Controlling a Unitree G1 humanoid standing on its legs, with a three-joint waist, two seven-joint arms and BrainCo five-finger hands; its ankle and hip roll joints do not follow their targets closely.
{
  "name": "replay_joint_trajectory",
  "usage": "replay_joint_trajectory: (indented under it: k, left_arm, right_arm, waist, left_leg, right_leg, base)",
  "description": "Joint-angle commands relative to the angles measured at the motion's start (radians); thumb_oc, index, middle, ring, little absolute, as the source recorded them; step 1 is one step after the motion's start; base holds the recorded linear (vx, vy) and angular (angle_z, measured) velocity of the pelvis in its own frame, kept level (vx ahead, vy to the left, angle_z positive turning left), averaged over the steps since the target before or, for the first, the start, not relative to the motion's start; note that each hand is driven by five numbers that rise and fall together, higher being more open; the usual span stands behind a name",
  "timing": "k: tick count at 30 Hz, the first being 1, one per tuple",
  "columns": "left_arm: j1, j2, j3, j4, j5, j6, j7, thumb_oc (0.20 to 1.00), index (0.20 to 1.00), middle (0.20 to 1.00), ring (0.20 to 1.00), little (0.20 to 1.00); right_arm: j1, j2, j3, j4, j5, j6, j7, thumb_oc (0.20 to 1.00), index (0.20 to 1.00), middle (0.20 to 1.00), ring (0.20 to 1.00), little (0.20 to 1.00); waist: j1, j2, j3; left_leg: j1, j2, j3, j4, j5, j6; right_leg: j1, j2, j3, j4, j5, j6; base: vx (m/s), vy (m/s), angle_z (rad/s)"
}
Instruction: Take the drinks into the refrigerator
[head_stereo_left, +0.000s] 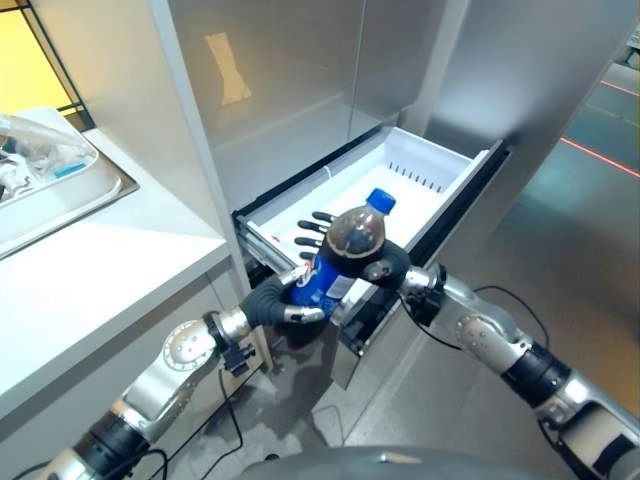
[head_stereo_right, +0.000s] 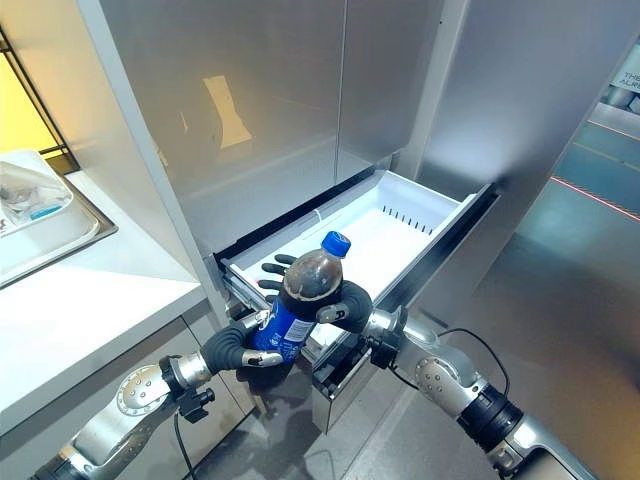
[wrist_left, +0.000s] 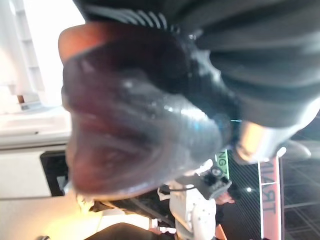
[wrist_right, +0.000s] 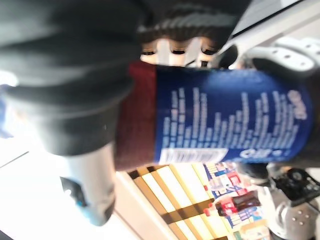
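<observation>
Cola bottle (head_stereo_left: 345, 262), dark drink, blue cap and blue label, is held tilted just above the front edge of the pulled-out white fridge drawer (head_stereo_left: 452, 178). Both hands on it: left hand (head_stereo_left: 285, 300) cups the lower end from below with fingers curled around the label, right hand (head_stereo_left: 385, 268) is open around the upper body, thumb wrapped over the front and fingers reaching behind it, dark tips spread out past the far side. White counter (head_stereo_left: 90, 290) with a sink (head_stereo_left: 85, 195) sits left of the fridge (head_stereo_left: 290, 90).
</observation>
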Motion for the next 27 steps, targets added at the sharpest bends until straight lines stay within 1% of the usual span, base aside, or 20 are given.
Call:
replay_joint_trajectory:
  k: [1,3,7,10,11,12,15,21,22,23,27]
  left_arm:
    - [-0.118,-0.047,0.048,-0.057,-0.049,-0.101,0.011,0.200,0.200,0.200,0.200,0.200]
    - [-0.113,-0.049,0.050,-0.058,-0.050,-0.101,0.012,0.200,0.200,0.200,0.200,0.200]
    - [-0.115,-0.055,0.047,-0.048,-0.045,-0.099,0.011,0.200,0.200,0.200,0.200,0.200]
    - [-0.132,-0.056,0.030,-0.031,-0.042,-0.093,0.008,0.200,0.200,0.200,0.200,0.200]
    - [-0.143,-0.066,0.015,-0.017,-0.042,-0.090,0.009,0.200,0.200,0.200,0.200,0.200]
    - [-0.143,-0.066,0.015,-0.017,-0.042,-0.091,0.009,0.200,0.200,0.200,0.200,0.200]
    - [-0.150,-0.088,0.005,-0.007,-0.042,-0.080,0.010,0.200,0.200,0.200,0.200,0.200]
    - [-0.149,-0.105,0.002,-0.002,-0.043,-0.075,0.015,0.200,0.200,0.200,0.200,0.200]
    - [-0.149,-0.105,0.005,-0.002,-0.042,-0.074,0.020,0.200,0.200,0.200,0.200,0.200]
    - [-0.148,-0.106,0.007,-0.003,-0.040,-0.074,0.022,0.200,0.200,0.200,0.200,0.200]
    - [-0.138,-0.114,0.013,-0.002,-0.035,-0.071,0.028,0.200,0.200,0.200,0.200,0.200]
  right_arm:
    - [-0.016,-0.021,0.001,-0.102,0.052,-0.022,0.052,1.000,1.000,1.000,1.000,1.000]
    - [-0.021,-0.031,-0.005,-0.114,0.054,-0.026,0.054,1.000,1.000,1.000,1.000,1.000]
    - [-0.037,-0.020,-0.007,-0.127,0.059,-0.030,0.050,1.000,1.000,1.000,1.000,1.000]
    - [-0.076,0.011,0.010,-0.126,0.056,-0.038,0.038,1.000,1.000,1.000,1.000,1.000]
    - [-0.109,0.039,0.029,-0.135,0.053,-0.038,0.036,1.000,1.000,1.000,1.000,1.000]
    - [-0.110,0.039,0.029,-0.135,0.053,-0.038,0.036,1.000,1.000,1.000,1.000,1.000]
    - [-0.146,0.102,0.047,-0.124,0.052,-0.045,0.025,1.000,1.000,1.000,1.000,1.000]
    - [-0.142,0.147,0.054,-0.121,0.065,-0.049,0.014,1.000,1.000,1.000,1.000,1.000]
    - [-0.149,0.149,0.057,-0.129,0.066,-0.051,0.016,0.219,0.219,0.219,0.219,0.219]
    - [-0.147,0.151,0.051,-0.133,0.066,-0.056,0.013,0.200,0.200,0.200,0.200,0.200]
    - [-0.133,0.170,0.041,-0.128,0.073,-0.063,0.003,0.200,0.200,0.200,0.200,0.200]
  waist:
    - [0.000,-0.023,-0.015]
    - [0.000,-0.025,-0.014]
    - [0.002,-0.024,-0.011]
    - [0.006,-0.021,-0.010]
    - [0.007,-0.019,-0.011]
    - [0.007,-0.019,-0.011]
    - [0.009,-0.013,-0.014]
    - [0.009,-0.007,-0.018]
    - [0.009,-0.005,-0.019]
    - [0.008,-0.004,-0.019]
    - [0.009,-0.001,-0.021]
  left_leg:
    - [-0.038,-0.052,-0.082,0.008,-0.043,0.074]
    - [-0.039,-0.052,-0.082,0.009,-0.043,0.074]
    - [-0.042,-0.050,-0.084,0.009,-0.041,0.073]
    - [-0.043,-0.050,-0.085,0.011,-0.041,0.074]
    - [-0.041,-0.050,-0.084,0.013,-0.042,0.075]
    - [-0.041,-0.050,-0.084,0.013,-0.042,0.075]
    - [-0.039,-0.051,-0.085,0.015,-0.042,0.077]
    - [-0.038,-0.052,-0.089,0.016,-0.042,0.078]
    - [-0.038,-0.052,-0.089,0.016,-0.043,0.078]
    - [-0.037,-0.052,-0.089,0.016,-0.043,0.078]
    - [-0.036,-0.052,-0.092,0.015,-0.042,0.079]
  right_leg:
    - [0.028,0.007,-0.058,0.066,-0.098,-0.001]
    - [0.027,0.007,-0.056,0.068,-0.098,-0.001]
    - [0.024,0.007,-0.056,0.070,-0.098,-0.001]
    - [0.021,0.007,-0.056,0.074,-0.099,-0.003]
    - [0.023,0.006,-0.056,0.076,-0.100,-0.003]
    - [0.023,0.006,-0.056,0.076,-0.100,-0.003]
    - [0.026,0.007,-0.055,0.076,-0.100,-0.006]
    - [0.028,0.005,-0.059,0.078,-0.103,-0.008]
    - [0.028,0.005,-0.059,0.079,-0.104,-0.008]
    - [0.029,0.004,-0.059,0.080,-0.104,-0.008]
    - [0.031,0.002,-0.062,0.079,-0.103,-0.008]
  base:
    - [0.00,0.000,0.00]
    - [0.00,0.000,0.00]
    - [0.00,0.000,0.00]
    - [0.00,0.000,0.00]
    - [0.00,0.000,0.00]
    - [0.00,0.000,0.00]
    - [0.00,0.000,0.00]
    - [0.00,0.000,0.00]
    - [0.00,0.000,0.00]
    - [0.00,0.000,0.00]
    - [0.00,0.000,0.00]
